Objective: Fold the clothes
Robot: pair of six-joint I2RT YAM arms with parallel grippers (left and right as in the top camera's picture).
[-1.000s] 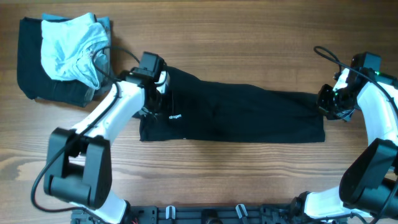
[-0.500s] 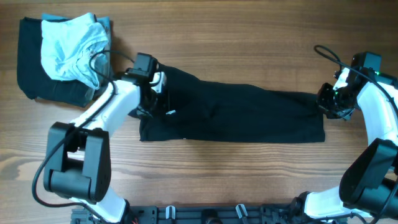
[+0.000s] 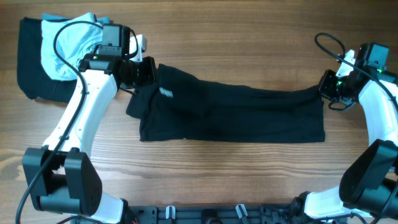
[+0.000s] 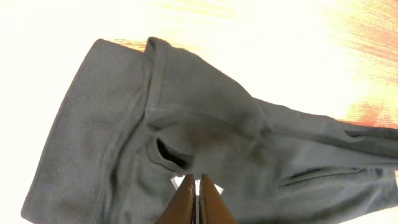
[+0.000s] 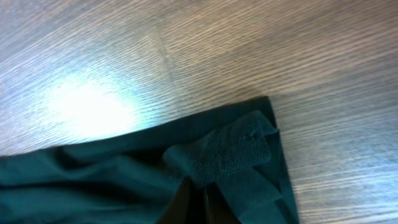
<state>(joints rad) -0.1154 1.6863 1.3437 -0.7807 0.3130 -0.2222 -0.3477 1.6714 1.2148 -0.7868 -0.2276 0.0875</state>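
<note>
The clothes, a black polo shirt, lie in a long band across the wooden table. My left gripper is shut on nothing, above the shirt's left, collar end. In the left wrist view the gripper hovers over the cloth right at the small white neck label. The label also shows from overhead. My right gripper is shut on the shirt's right end. In the right wrist view the gripper holds a folded mesh edge of the shirt above the table.
A pale blue and white garment lies crumpled on a dark folded garment at the back left corner. Cables trail from both arms. Bare wooden table runs along the front.
My left gripper closed and moved up and back to the left. The right gripper rose slightly with its end.
</note>
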